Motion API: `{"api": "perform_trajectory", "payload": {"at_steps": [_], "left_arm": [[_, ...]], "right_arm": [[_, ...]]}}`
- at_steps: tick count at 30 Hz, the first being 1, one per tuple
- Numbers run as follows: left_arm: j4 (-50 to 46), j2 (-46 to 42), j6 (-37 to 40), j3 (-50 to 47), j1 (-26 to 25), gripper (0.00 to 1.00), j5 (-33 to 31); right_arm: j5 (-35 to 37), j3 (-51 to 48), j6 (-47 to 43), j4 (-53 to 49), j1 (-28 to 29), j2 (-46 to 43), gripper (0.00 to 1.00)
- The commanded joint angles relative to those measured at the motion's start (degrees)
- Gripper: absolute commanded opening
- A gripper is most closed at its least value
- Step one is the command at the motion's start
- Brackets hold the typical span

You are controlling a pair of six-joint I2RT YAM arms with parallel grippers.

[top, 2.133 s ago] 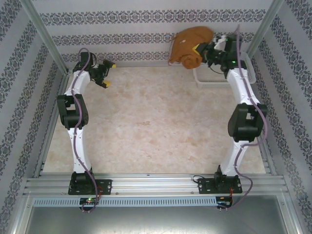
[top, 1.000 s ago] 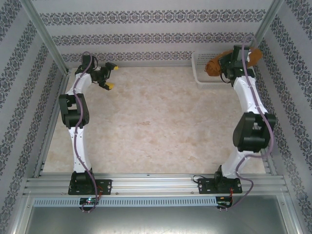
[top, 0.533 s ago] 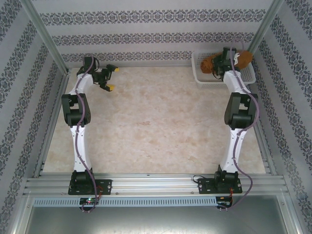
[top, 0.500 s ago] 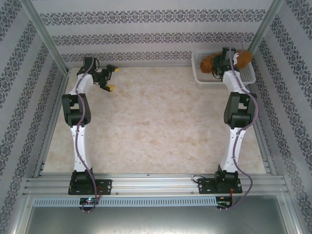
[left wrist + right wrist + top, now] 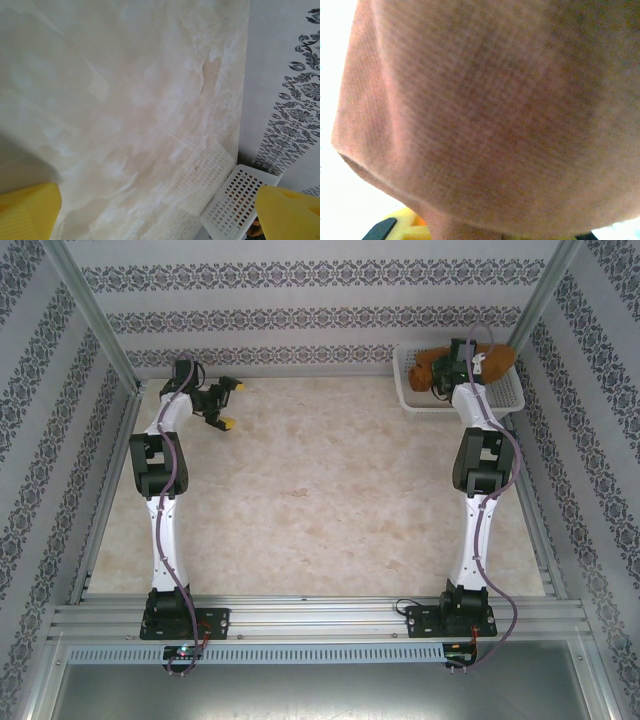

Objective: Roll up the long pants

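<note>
The long pants (image 5: 497, 361) are a rust-brown rolled bundle lying in the white basket (image 5: 410, 400) at the back right corner. My right gripper (image 5: 455, 365) reaches down into the basket and is shut on the bundle, with cloth showing on both sides of it. In the right wrist view the brown ribbed cloth (image 5: 485, 110) presses close to the lens, and a yellow fingertip (image 5: 407, 226) peeks out below it. My left gripper (image 5: 232, 404) hovers open over the back left of the table, its yellow fingertips (image 5: 27, 210) wide apart with nothing between them.
The marbled table (image 5: 320, 490) spreads between the arms. Patterned walls close in the back and both sides. The basket's perforated wall (image 5: 237, 200) appears in the left wrist view, at the lower right.
My right arm has stretched out toward the back corner and brought the rolled bundle lower into the basket. The left arm has barely shifted.
</note>
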Motion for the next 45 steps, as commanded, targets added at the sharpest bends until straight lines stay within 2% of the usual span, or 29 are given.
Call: {"api": "perform_trajectory", "payload": {"at_steps": [1,4,5,7,8,9,19,28,31,33,35,38,42,45], "left_arm": [[-1.8,2.2,1.3,0.3,0.2,1.00,-0.2],[-1.7,1.7,1.5,-0.3,0.2,1.00,-0.1],[-1.4,1.6,1.5,-0.7,0.2,1.00,0.0],[-0.6,1.1,1.3,-1.4,0.2,1.00,0.2],[-0.3,0.8,1.2,-1.8,0.2,1.00,0.3],[0.0,0.7,1.2,-2.0,0.2,1.00,0.4],[2.7,-1.0,1.8,-2.6,0.2,1.00,1.1],[-0.4,-1.6,8.9,7.2,0.2,1.00,4.0],[-0.1,-4.6,15.7,6.1,0.2,1.00,4.8],[-4.0,-8.6,25.4,3.5,0.2,1.00,0.4],[-3.7,-15.0,35.0,-4.1,0.2,1.00,-6.0],[10.5,-28.4,43.6,-27.0,0.3,1.00,-10.8],[32.9,-46.0,44.7,-58.6,0.2,1.00,-22.1],[46.5,-55.8,45.2,-76.1,0.1,1.00,-30.2]], "right_arm": [[4.6,1.0,0.6,-8.7,-1.6,1.8,0.15],[3.5,2.1,1.6,-12.5,-2.2,2.0,0.54],[3.1,2.7,1.6,-13.7,-2.2,1.9,0.64],[2.9,4.6,0.8,-16.9,-2.2,2.0,0.73],[3.0,5.7,0.0,-18.5,-2.2,1.8,0.94],[3.0,6.7,-1.0,-20.2,-2.2,1.5,0.98],[8.4,6.2,-16.4,-27.7,-0.4,-8.6,0.98],[10.1,11.8,-29.4,-32.4,1.5,-16.1,0.98],[11.7,4.9,-35.7,-30.1,3.2,-21.9,0.98],[13.0,-8.7,-42.9,-21.0,5.1,-29.4,0.98],[12.5,-23.6,-49.2,-11.4,6.9,-36.6,0.98],[13.8,-44.5,-54.2,-0.4,8.6,-45.8,0.98],[17.7,-68.2,-58.9,14.8,10.9,-54.8,0.98],[20.1,-78.8,-60.8,25.0,11.4,-57.1,0.98]]}}
